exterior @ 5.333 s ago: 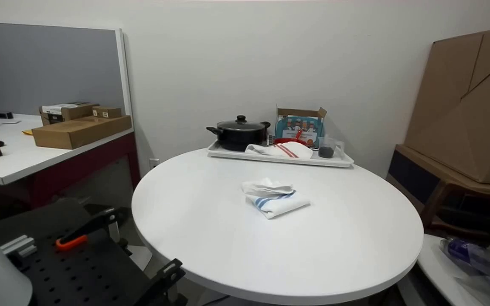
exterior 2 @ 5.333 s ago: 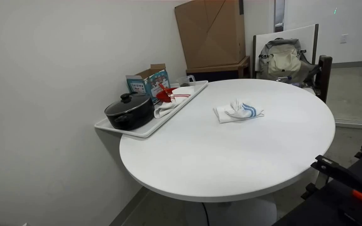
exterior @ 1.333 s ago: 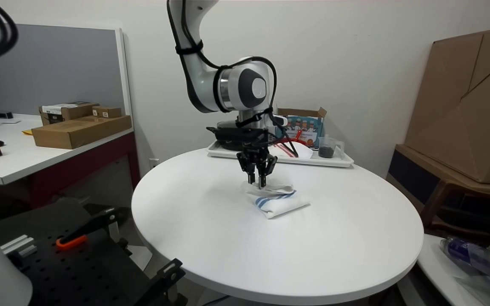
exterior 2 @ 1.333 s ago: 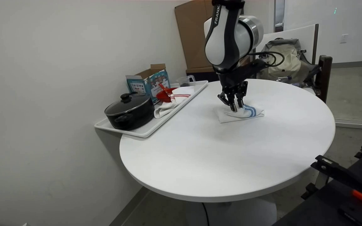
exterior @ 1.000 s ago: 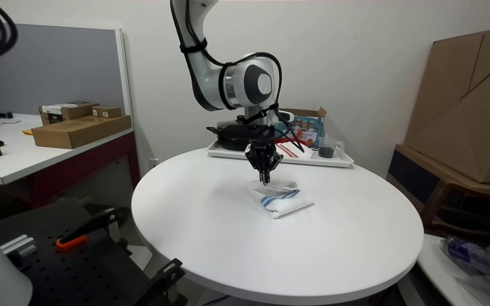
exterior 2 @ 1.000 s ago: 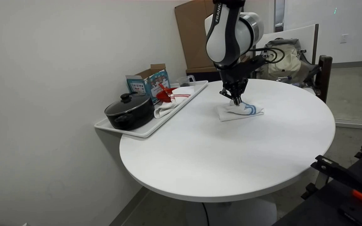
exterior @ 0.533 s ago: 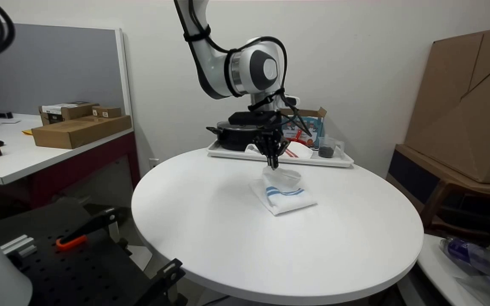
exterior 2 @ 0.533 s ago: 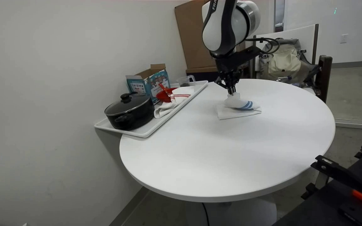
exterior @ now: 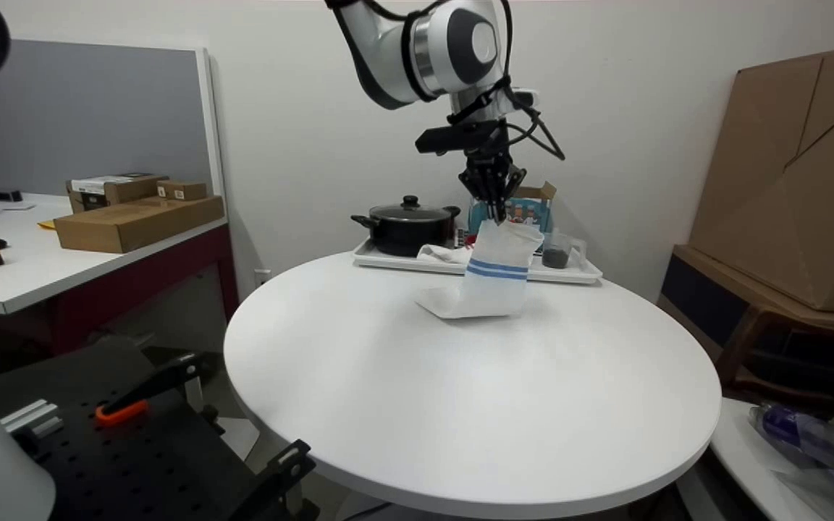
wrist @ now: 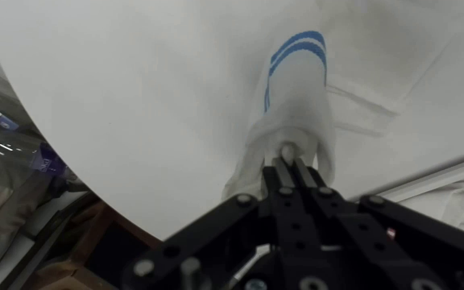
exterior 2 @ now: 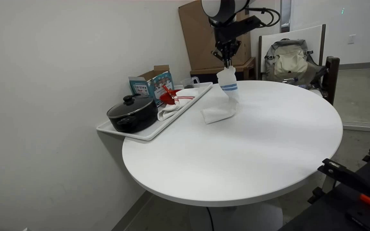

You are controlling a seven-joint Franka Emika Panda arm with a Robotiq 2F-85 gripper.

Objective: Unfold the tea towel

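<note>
Some tea towel [wrist: 298, 92] unseen between jaws

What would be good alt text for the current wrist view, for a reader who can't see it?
Closed black jaws pinch one end of a white cloth tea towel with two blue stripes, its other end lying on a white, curved-edged table. A straight white tray rim shows at lower right.
</note>
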